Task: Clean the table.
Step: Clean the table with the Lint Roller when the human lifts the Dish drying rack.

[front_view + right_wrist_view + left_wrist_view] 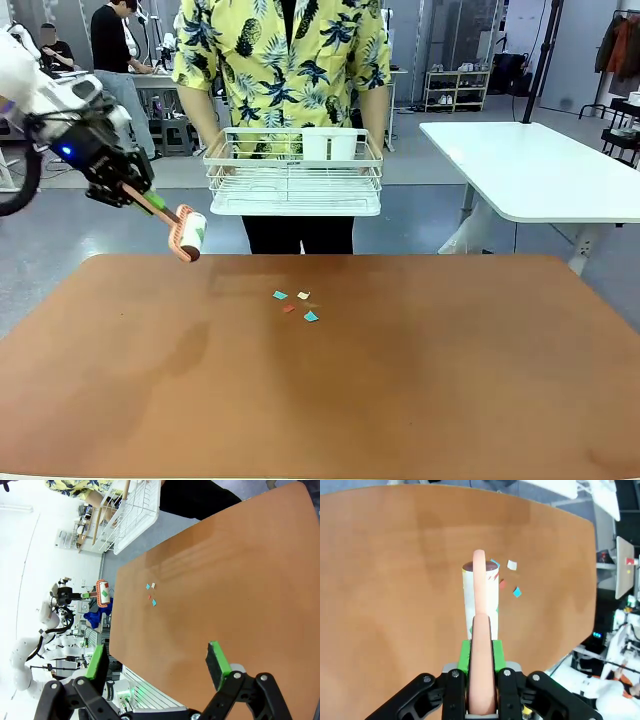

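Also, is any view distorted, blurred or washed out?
Front view: sharp, even light, a faint soft shadow on the table left of the scraps. Left wrist view: wide-angle bends the table's edge; the roller handle up close looks soft. Right wrist view: rolled sideways, upper left washed out white.

Worktop (400,380) is a flat matte terracotta, reddish-brown all over, no grain or pattern to speak of. The lint roller (187,233) has a salmon-pink handle and a white roll with little green and red marks on it. The paper scraps (289,309) are a mix: two teal, one cream, one red. The left gripper (481,650) is black with bright green pads, and it sits on a white arm (40,85) with a small blue light. The right gripper (156,657) is the same black and green combo. The wire rack (293,175) is white. The person's shirt (280,50) is pale yellow with a dark navy pineapple-and-leaf print, worn over black trousers (300,235). The side table (540,170) is white and the floor (60,250) is grey.
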Available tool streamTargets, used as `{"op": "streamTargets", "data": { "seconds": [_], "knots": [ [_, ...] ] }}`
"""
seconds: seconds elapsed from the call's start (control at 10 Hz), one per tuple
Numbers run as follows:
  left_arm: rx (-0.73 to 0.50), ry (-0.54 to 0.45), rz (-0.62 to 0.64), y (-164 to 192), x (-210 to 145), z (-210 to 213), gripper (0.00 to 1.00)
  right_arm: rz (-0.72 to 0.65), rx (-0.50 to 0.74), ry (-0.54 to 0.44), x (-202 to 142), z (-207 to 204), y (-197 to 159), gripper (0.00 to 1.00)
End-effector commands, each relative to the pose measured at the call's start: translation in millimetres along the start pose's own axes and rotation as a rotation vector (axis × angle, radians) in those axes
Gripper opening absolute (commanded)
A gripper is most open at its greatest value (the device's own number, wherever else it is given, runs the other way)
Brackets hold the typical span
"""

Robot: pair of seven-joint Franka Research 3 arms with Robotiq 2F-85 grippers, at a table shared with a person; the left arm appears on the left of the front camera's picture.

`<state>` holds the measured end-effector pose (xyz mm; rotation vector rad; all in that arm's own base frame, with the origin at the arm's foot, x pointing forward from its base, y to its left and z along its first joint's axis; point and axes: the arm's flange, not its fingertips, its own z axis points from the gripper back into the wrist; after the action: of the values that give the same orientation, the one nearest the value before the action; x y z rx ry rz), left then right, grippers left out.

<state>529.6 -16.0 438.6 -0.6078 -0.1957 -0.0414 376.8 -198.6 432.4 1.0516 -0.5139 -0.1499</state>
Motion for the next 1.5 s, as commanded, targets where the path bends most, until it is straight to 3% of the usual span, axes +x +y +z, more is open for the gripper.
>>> {"op": "streamTargets", "data": {
  "seconds": [0.0,0.1,0.5,0.6,0.9,1.4],
  "knots": [
    [-0.047,-0.001,0.018,3.0,2.5,10.0,0.21,0.009,0.017,-0.011,0.8,1.3,1.7,1.00],
    [0.000,0.000,0.000,0.0,0.0,0.0,0.21,0.009,0.017,-0.011,0.8,1.3,1.7,1.00],
    [-0.005,0.007,0.005,3.0,2.4,-5.7,0.21,0.009,0.017,-0.011,0.8,1.3,1.7,1.00],
    [-0.140,0.028,0.090,16.9,1.8,-23.8,0.21,0.009,0.017,-0.011,0.8,1.3,1.7,1.00],
    [-0.089,0.028,0.028,2.6,9.9,-77.5,0.21,0.009,0.017,-0.011,0.8,1.3,1.7,1.00],
    [-0.134,0.059,0.025,25.7,-0.8,-133.5,0.21,0.009,0.017,-0.011,0.8,1.3,1.7,1.00]
  ]
}}
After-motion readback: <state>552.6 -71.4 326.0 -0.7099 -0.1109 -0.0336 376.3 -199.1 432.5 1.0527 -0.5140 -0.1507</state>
